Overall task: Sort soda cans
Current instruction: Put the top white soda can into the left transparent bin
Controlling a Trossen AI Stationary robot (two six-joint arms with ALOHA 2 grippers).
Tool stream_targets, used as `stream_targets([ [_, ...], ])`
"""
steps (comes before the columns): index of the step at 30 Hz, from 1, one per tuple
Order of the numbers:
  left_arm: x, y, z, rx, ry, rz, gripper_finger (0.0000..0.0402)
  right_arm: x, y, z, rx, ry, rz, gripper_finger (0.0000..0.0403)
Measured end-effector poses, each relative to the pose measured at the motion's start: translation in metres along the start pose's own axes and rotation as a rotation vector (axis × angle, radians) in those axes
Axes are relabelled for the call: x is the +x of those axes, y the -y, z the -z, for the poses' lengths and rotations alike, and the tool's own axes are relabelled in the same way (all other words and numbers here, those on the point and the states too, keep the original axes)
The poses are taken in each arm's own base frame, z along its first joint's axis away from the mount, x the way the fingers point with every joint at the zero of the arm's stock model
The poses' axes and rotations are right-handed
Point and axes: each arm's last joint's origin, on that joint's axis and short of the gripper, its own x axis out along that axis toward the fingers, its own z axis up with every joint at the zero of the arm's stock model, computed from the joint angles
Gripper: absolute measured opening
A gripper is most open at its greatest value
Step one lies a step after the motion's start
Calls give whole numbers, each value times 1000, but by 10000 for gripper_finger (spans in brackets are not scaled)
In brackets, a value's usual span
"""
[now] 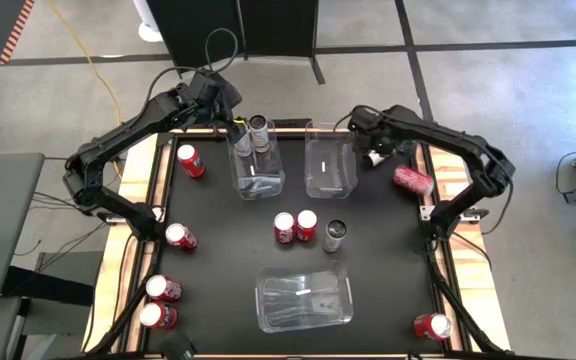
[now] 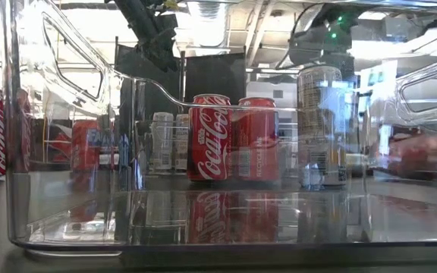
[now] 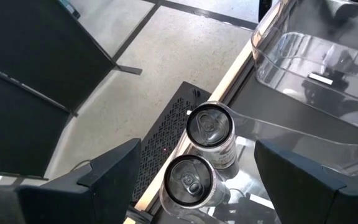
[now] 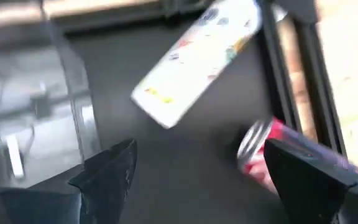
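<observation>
Two silver cans (image 3: 210, 127) (image 3: 191, 180) stand upright side by side in the far left clear bin (image 1: 256, 165). My left gripper (image 3: 197, 165) (image 1: 230, 118) hangs open above them, a finger off to each side, touching neither. My right gripper (image 4: 199, 149) (image 1: 376, 152) is open over the far right of the table, just beyond a red can (image 4: 260, 149) (image 1: 411, 180) lying on its side. Two red cans (image 1: 284, 228) (image 1: 307, 225) and a silver can (image 1: 335, 235) stand mid-table. Other red cans (image 1: 190, 160) (image 1: 180, 237) (image 1: 163, 289) (image 1: 156, 316) stand along the left side.
A second clear bin (image 1: 330, 160) sits beside my right gripper, and a third (image 1: 305, 297) stands at the near middle, filling the low view (image 2: 203, 220). One red can (image 1: 431, 326) stands at the near right corner. A pale, blurred oblong thing (image 4: 197, 56) lies ahead of my right gripper.
</observation>
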Motion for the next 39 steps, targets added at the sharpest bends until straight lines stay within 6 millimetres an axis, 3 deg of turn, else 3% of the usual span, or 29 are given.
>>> stream_targets([
  [8,0,0,0,-16,0,0,309,19,-3,-25,276,106,-35,369],
  [12,0,2,1,-30,-14,7,309,37,0,-28,419,70,-58,369],
  [20,-1,5,4,-37,-45,21,309,67,8,-18,564,-20,-47,368],
  [33,-1,7,3,-48,-43,25,309,121,18,-7,863,-103,-189,368],
  [39,-2,10,2,-49,-39,32,309,139,24,-6,899,-117,-205,363],
])
